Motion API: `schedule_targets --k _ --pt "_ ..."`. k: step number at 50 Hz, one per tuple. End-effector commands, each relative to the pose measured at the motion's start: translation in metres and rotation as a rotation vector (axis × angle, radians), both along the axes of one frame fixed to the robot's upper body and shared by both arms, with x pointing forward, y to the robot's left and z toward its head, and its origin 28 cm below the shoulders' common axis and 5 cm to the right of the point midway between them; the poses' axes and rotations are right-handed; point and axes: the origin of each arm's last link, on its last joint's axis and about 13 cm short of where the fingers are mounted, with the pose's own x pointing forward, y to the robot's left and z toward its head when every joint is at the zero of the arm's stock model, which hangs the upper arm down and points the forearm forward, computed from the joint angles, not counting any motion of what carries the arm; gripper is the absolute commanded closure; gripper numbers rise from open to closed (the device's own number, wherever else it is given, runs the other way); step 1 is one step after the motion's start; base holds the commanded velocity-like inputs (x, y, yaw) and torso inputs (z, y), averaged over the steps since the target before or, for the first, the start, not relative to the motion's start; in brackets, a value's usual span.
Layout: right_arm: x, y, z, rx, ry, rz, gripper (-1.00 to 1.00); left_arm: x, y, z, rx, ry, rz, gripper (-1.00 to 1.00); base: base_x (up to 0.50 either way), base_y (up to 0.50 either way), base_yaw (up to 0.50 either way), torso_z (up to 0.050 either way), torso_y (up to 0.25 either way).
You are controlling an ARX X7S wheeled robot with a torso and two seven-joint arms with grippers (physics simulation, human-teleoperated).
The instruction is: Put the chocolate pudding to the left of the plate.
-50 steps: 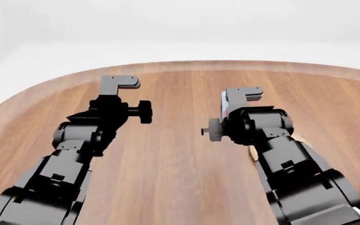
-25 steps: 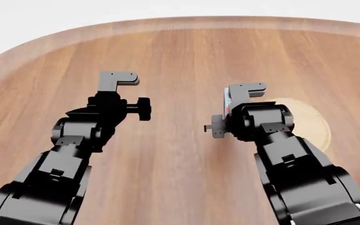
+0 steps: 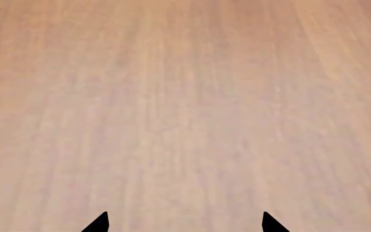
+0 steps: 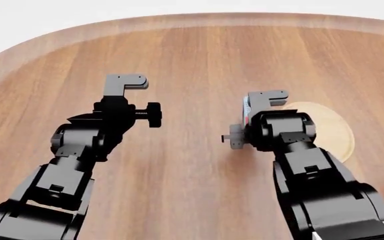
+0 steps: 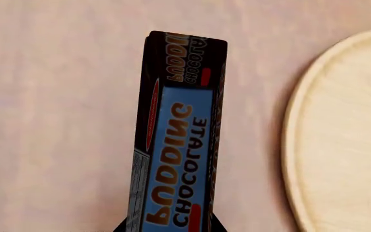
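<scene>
We are carrying the chocolate pudding in the right end effector, which is clamped on the carton's lower part; in the right wrist view the two dark tips are showing just at either side of its near end. The carton is hanging above the worktop, not resting on it, as far as we can judge from the gap around its far end.

The relation that matters: the plate is lying just beside the carton, on the robot's right of it, with a strip of bare wood between the carton's edge and the plate's rim. In the head view the plate is peeking out from behind the right arm, and the carton is sitting at its left edge. Its long axis is running away from the end effector, roughly parallel to the nearest stretch of the rim. So we are judging the drop spot to be a little to the robot's right.

The left end effector is hovering well apart over bare wood, holding nothing; its tips are standing wide.

Much of the plate is hidden by the right arm in the head view and cut off in the wrist view, and the carton there is only a thin sliver.
</scene>
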Motion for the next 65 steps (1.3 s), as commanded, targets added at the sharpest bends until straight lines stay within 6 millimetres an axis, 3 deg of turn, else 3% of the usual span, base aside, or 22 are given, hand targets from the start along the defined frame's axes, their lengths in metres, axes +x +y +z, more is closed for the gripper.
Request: schedule_targets --k 1,36,37,58,65 --pt "-0.001 -0.001 -0.004 -0.010 0.013 0.005 1.00 0.000 0.000 0.001 -0.005 0.002 0.000 -1.00 0.00 0.00 0.00 0.000 0.000" --pt "-0.007 0.000 -0.012 0.004 0.076 0.023 1.00 0.001 0.001 0.001 -0.002 0.013 0.005 -1.00 0.00 0.00 0.00 0.000 0.000" --pt "-0.007 -0.001 -0.012 0.004 0.077 0.023 -1.00 0.001 0.001 0.001 -0.002 0.013 0.005 -1.00 0.00 0.00 0.00 0.000 0.000" --pt "-0.003 -0.001 -0.005 0.015 0.033 0.012 -1.00 0.000 0.003 0.003 -0.018 0.001 0.006 -1.00 0.00 0.00 0.00 0.000 0.000" --pt "0.000 -0.001 0.001 0.004 0.001 -0.003 -1.00 -0.003 0.004 0.005 -0.024 -0.003 0.002 -1.00 0.00 0.00 0.00 -0.003 0.230"
